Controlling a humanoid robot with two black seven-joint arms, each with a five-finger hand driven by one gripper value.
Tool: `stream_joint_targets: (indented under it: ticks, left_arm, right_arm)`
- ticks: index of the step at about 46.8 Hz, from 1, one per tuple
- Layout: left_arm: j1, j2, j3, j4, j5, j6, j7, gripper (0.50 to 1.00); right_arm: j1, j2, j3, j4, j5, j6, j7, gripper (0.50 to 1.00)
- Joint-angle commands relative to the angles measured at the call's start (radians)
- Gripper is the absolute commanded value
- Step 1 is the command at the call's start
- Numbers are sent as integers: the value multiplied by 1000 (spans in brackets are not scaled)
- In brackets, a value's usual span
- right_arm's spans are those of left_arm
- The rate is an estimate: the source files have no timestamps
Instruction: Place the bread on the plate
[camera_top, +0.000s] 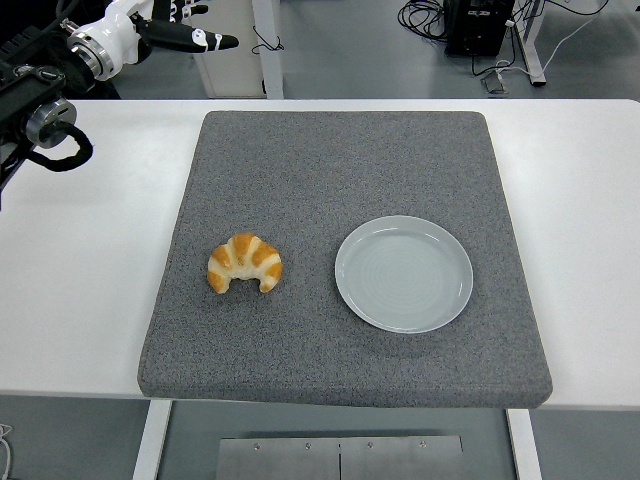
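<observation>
golden croissant (245, 263), pale grey plate (404, 273)

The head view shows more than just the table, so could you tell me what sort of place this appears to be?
Probably a robotics lab or test room: a white table with a grey mat staging a croissant and plate, cables on a bare floor beyond, and the left hand raised at top left.

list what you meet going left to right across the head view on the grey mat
croissant → plate. Both lie on the grey mat, apart from each other. The left hand is off the mat, up at the picture's top left corner.
</observation>
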Motion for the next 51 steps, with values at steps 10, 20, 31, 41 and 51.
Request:
stream_joint_targets:
  ticks: [10, 20, 31, 41, 51]
  left_arm:
    - [-22, 63, 43, -149, 259, 3, 41, 958]
    - [-39, 117, 43, -305, 349, 3, 87, 954]
    - [-47, 137, 41, -339, 457, -2, 96, 969]
    - [-57, 169, 41, -445, 465, -6, 98, 969]
    - [-39, 194, 66, -546, 514, -2, 101, 969]
  right_arm:
    - [0, 0, 0, 0, 0, 0, 0, 1000]
    - [0, 0, 0, 1, 0, 0, 0, 1000]
    - [0, 0, 0, 1, 0, 0, 0, 1000]
    - [0, 0, 0, 0, 0, 0, 0, 1000]
    - [0, 0, 0, 0, 0, 0, 0, 1000]
